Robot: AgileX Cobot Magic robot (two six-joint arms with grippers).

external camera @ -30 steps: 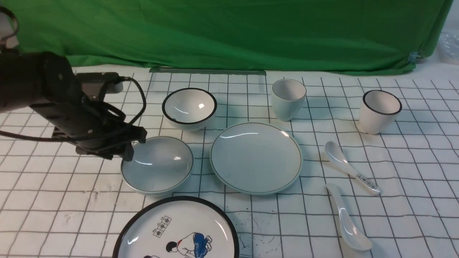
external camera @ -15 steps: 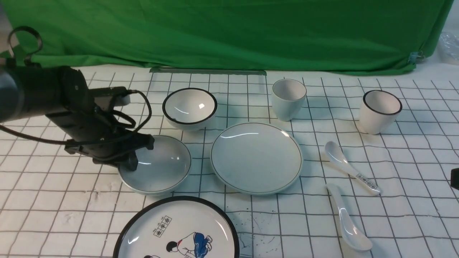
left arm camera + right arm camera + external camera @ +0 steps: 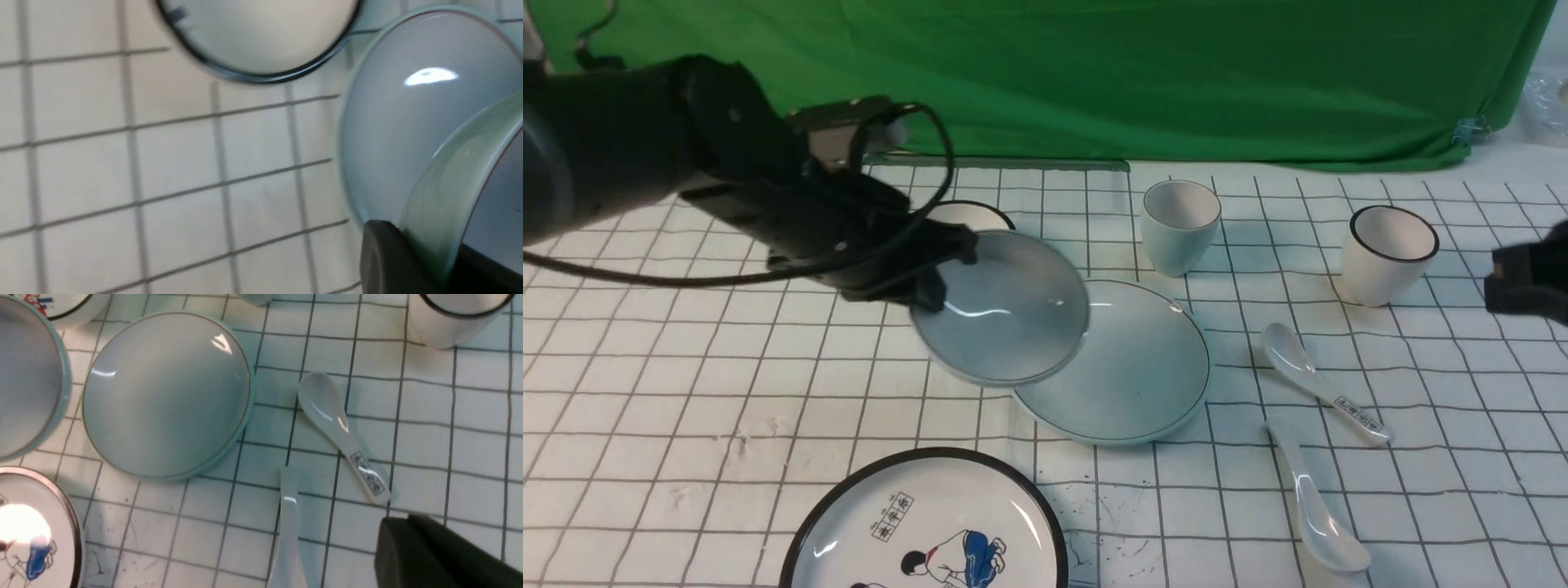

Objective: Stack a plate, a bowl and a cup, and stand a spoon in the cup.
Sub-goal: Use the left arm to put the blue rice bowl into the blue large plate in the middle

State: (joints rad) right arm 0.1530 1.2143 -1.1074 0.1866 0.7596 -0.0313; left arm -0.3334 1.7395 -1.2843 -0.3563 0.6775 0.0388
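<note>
Pale bowl (image 3: 1005, 314) | left claw (image 3: 943, 273) clamped on rim | above plate (image 3: 1143, 384)

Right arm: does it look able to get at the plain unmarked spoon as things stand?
Probably yes. The spoon lies alone on the cloth, apart from the printed spoon, nothing over it, and the right gripper hangs on that side, shut.

You see bowl (image 3: 1005, 314) aloft, tilted, over left edge of plate (image 3: 1143, 367); cup (image 3: 1180, 224) upright behind plate; plain spoon (image 3: 1304, 490) flat, front-right.
</note>
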